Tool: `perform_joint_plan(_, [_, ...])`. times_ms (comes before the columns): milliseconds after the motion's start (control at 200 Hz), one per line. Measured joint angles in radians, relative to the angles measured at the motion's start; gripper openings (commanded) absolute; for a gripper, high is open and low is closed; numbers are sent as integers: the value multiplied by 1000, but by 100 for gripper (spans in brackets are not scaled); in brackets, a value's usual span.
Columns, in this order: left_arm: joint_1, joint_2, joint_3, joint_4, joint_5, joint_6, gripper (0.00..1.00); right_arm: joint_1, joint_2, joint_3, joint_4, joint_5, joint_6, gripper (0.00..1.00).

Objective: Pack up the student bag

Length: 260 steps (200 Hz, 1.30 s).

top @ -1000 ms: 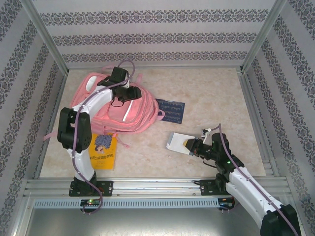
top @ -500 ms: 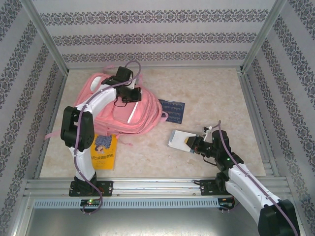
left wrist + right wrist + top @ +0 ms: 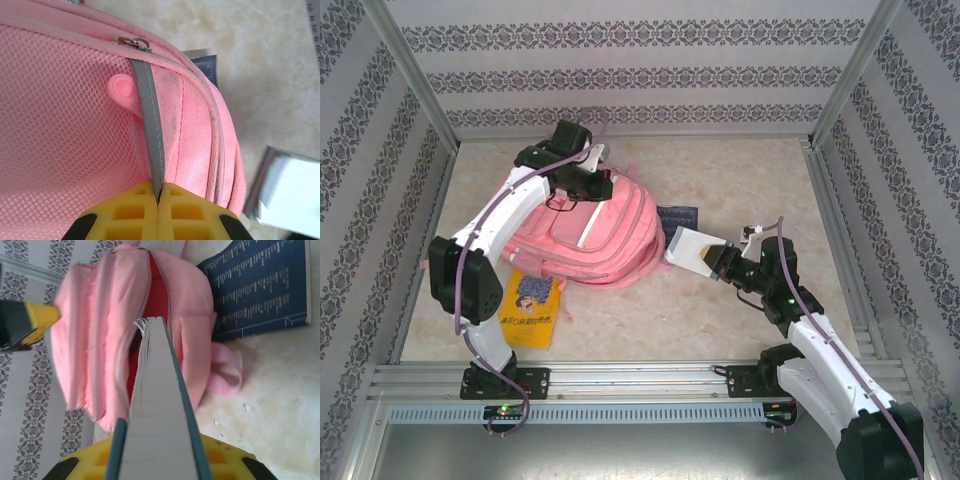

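The backpack (image 3: 605,235) lies on the worktop (image 3: 750,170), towards the far left. The left end effector (image 3: 592,182) is fully closed, pinching the grey strip (image 3: 149,110) of trim that runs over the backpack's top edge. The right end effector (image 3: 718,262) is clamped on a white notebook (image 3: 688,247). The notebook's free end sits just beside the backpack's right side; contact cannot be confirmed. From the right wrist, the notebook is seen edge-on and points towards a red-lined gap between the pink panels. A blue booklet (image 3: 678,215) lies flat just behind the notebook, against the backpack. A yellow book (image 3: 530,310) lies at the backpack's near-left edge.
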<state>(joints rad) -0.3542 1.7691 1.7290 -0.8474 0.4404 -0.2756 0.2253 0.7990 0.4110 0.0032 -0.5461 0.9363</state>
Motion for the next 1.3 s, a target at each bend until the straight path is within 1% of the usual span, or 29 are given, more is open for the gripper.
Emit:
perform_joint_plan(180, [0, -62, 27, -42, 34, 12, 0, 10, 192, 55, 82, -26, 38, 0])
perform_joint_plan(255, [-5, -69, 27, -55, 53, 19, 0, 39, 267, 84, 135, -45, 70, 0])
perform_joint_plan(350, [-21, -66, 27, -80, 61, 32, 0, 90, 354, 123, 243, -65, 143, 0])
perform_joint_plan(370, [-27, -66, 27, -87, 58, 36, 5, 100, 376, 133, 272, -71, 166, 0])
perform_joint_plan(415, [-40, -63, 28, -97, 50, 43, 24, 119, 418, 154, 334, -81, 208, 0])
perform_joint_plan(445, [-51, -61, 28, -104, 37, 50, 35, 131, 447, 166, 380, -87, 245, 0])
perform_joint_plan(480, [-63, -60, 29, -111, 23, 58, 44, 144, 479, 179, 439, -93, 290, 0])
perform_joint_plan(535, [-85, -60, 35, -123, -6, 66, 52, 162, 521, 192, 513, -98, 354, 0])
perform_joint_plan(605, [-117, -65, 43, -132, -60, 73, 56, 179, 544, 199, 559, -97, 407, 0])
perform_joint_plan(690, [-166, -84, 51, -150, -144, 84, 59, 196, 543, 208, 577, -91, 443, 0])
perform_joint_plan(804, [-265, -112, 83, -173, -269, 93, 61, 212, 541, 237, 581, -77, 465, 0])
perform_joint_plan(879, [-329, -125, 96, -180, -332, 93, 63, 217, 539, 245, 586, -71, 476, 0])
perform_joint_plan(974, [-388, -128, 95, -193, -399, 94, 67, 218, 539, 246, 588, -68, 483, 0])
perform_joint_plan(1079, [-419, -128, 65, -194, -454, 93, 67, 218, 539, 246, 588, -66, 483, 0])
perform_joint_plan(1214, [-432, -127, 9, -194, -494, 93, 67, 218, 539, 246, 588, -64, 483, 0])
perform_joint_plan(1299, [-453, -118, 4, -193, -523, 93, 67, 218, 539, 246, 588, -64, 483, 0])
